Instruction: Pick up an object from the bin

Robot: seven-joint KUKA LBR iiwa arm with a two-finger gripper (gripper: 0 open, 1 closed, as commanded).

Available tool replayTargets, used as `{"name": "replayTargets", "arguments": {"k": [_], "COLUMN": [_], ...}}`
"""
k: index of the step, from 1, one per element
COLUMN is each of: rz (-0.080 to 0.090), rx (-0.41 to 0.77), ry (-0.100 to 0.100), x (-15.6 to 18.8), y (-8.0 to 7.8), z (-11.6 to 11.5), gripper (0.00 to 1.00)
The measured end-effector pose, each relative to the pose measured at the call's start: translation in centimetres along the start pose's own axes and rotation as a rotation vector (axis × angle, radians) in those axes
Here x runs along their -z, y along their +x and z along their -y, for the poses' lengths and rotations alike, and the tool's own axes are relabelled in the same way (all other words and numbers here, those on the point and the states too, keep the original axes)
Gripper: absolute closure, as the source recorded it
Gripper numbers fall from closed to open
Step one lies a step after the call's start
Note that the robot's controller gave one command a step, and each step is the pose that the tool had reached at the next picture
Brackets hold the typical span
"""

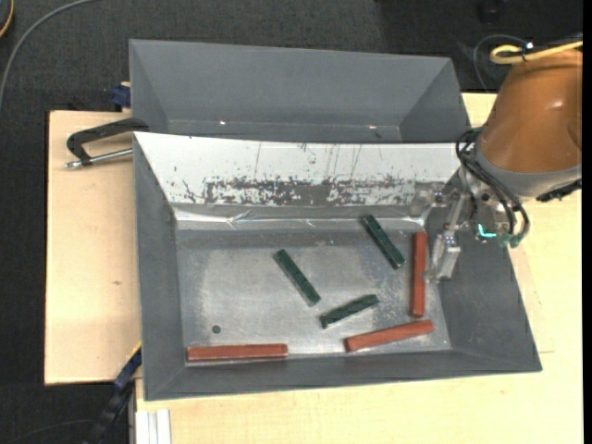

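Near edge of the grey metal bin (pixel 157 276) first: a long flat red bar (pixel 236 351) lies along the front wall at the left. A second red bar (pixel 388 337) sits at front right, slightly tilted.

Mid-floor there's a short dark green bar (pixel 349 311) and, left of it, a longer dark green bar (pixel 297 277). Both lie diagonal, apart from each other, and well apart from the claw.

Key relation: a third red bar (pixel 419 274) lies at the foot of the right wall with its long axis running front-to-back. The gripper (pixel 446 259) is just beside it on the wall side, level with the bar's far half. So the candidate lies toward the bin centre from the claw, very close.

Can't tell whether the claw is wide or narrow, and nothing is visibly held.

My read: a small shift inward is needed, with closure across the bar's short side. The sloped wall leaves little room.

Further back, a third dark green bar (pixel 383 240) lies diagonal near the back wall.

The arm comes in from the right over the rim, with the orange wrist cover (pixel 536 109) high and the gripper angled down into the corner.
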State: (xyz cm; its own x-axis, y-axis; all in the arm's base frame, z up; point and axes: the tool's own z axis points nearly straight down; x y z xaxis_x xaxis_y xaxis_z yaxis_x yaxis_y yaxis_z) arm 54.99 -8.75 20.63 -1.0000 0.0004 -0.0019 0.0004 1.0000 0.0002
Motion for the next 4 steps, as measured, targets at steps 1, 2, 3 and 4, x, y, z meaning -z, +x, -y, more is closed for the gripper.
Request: {"name": "replayTargets", "arguments": {"k": [1,2,3,4], "rz": [-0.001,0.003,0.003,0.009], "rx": [0.098,0.939,0.936,0.972], "ry": [0.0,-0.001,0.0,0.002], "x": [-13.5,-13.5,-13.5,3.3], "y": [3.0,4.6,4.6,3.7], "z": [-0.8,-9.8,-9.7,-10.3], "gripper": [0.0,0.0,1.0,1.0]}}
